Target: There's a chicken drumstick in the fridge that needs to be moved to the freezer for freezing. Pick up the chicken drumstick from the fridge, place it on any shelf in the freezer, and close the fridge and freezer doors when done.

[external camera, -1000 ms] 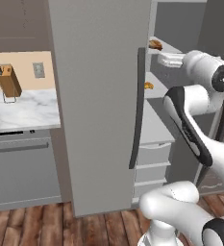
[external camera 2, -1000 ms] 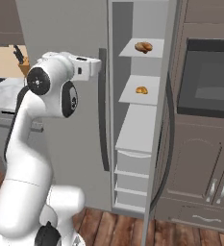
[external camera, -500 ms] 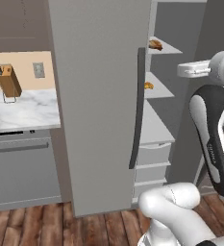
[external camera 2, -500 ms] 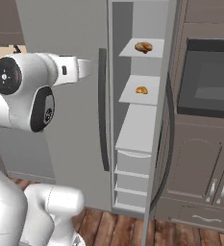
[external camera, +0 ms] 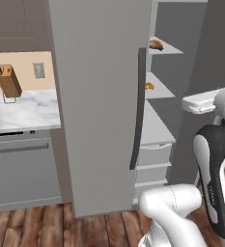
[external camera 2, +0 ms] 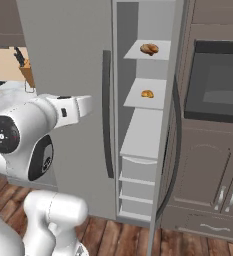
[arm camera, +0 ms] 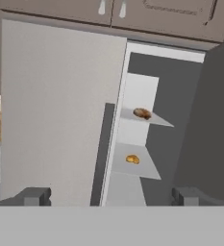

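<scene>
The chicken drumstick (external camera: 156, 45) (external camera 2: 149, 48) (arm camera: 142, 113) lies on the top shelf (external camera 2: 138, 53) of the open freezer (external camera 2: 144, 125), the narrow compartment. A smaller orange item (external camera 2: 147, 93) (arm camera: 132, 159) sits on the shelf below. My gripper (arm camera: 112, 197) is open and holds nothing. It is well back from the freezer and faces it from a distance. The wide fridge door (external camera: 99, 96) (arm camera: 60, 110) is shut and hides the fridge's inside. The freezer door (external camera 2: 168, 150) (arm camera: 205, 129) stands swung out to the right.
Pale drawers (external camera 2: 138, 175) fill the freezer's lower part. A knife block (external camera: 8, 82) stands on the marble counter (external camera: 22, 111) at the left, above a dishwasher (external camera: 22, 173). A wall oven (external camera 2: 218, 85) and cabinets (external camera 2: 208, 170) are to the right of the freezer door.
The hand has drawn back from the freezer's top shelf and dropped lower, still open. The drumstick stays on the shelf. The doors have not moved.
</scene>
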Motion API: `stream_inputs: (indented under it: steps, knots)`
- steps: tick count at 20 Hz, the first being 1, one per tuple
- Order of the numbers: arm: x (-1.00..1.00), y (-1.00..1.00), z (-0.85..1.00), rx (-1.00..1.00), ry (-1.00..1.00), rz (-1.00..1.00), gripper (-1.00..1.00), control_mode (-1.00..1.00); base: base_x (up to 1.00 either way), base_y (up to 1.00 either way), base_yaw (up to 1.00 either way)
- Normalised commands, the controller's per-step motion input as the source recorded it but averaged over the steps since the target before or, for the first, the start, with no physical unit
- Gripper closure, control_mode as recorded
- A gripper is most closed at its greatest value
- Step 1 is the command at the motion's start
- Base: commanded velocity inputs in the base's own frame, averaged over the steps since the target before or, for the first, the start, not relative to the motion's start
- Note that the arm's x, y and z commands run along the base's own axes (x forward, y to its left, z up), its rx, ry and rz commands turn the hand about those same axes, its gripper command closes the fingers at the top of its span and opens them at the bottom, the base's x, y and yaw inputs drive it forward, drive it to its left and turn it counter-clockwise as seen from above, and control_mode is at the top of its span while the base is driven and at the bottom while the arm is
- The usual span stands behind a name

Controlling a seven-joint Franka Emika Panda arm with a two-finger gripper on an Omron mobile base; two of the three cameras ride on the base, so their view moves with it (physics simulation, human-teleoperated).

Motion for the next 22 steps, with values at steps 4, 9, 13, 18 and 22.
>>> stream_inputs:
  steps: [4,9,13,18,22]
  knots:
    - [-0.59,-0.3,0.02,0.01,-0.1,0.01,-1.0,-1.0,0.0,0.0,0.0]
    - [-0.16,-0.35,-0.02,0.0,0.09,0.0,-1.0,-1.0,0.0,0.0,0.0]
    - [0.04,-0.47,-0.04,0.0,0.08,0.01,-1.0,-1.0,0.0,0.0,0.0]
    - [0.02,-0.69,-0.31,0.0,-0.15,0.07,-1.0,-1.0,0.0,0.0,0.0]
    - [0.0,-0.68,-0.44,0.0,-0.3,0.09,-1.0,-1.0,0.0,0.0,0.0]
